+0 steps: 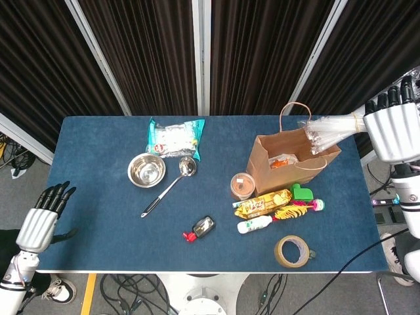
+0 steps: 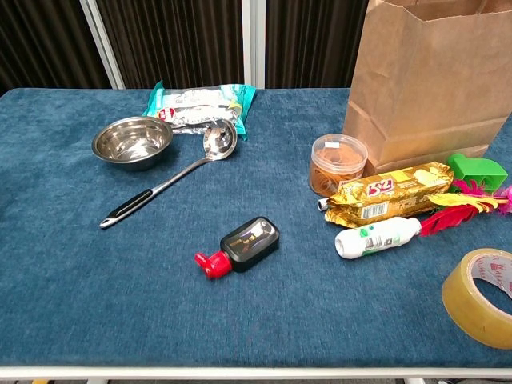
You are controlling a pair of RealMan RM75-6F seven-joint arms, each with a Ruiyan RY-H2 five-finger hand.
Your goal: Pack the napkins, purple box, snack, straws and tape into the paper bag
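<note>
The open paper bag (image 1: 265, 165) stands at the table's right; in the chest view it (image 2: 432, 80) fills the upper right. My right hand (image 1: 392, 126) hovers past the bag's far right corner and holds a bundle of clear straws (image 1: 328, 128), whose free ends reach over the bag's rim. Something orange lies inside the bag. The napkin pack (image 1: 174, 138) (image 2: 200, 102) lies at the back, left of centre. The gold snack (image 1: 262, 203) (image 2: 388, 192) lies in front of the bag. The tape roll (image 1: 293, 251) (image 2: 480, 296) sits near the front edge. My left hand (image 1: 41, 220) hangs off the table's left side, holding nothing.
A steel bowl (image 1: 146, 170) and ladle (image 1: 169, 186) lie left of centre. A black and red item (image 1: 201, 228) is at mid-front. A round tub (image 1: 242, 186), white bottle (image 1: 254, 225), green block (image 1: 302, 191) and feathered toy (image 1: 296, 210) crowd the bag's front.
</note>
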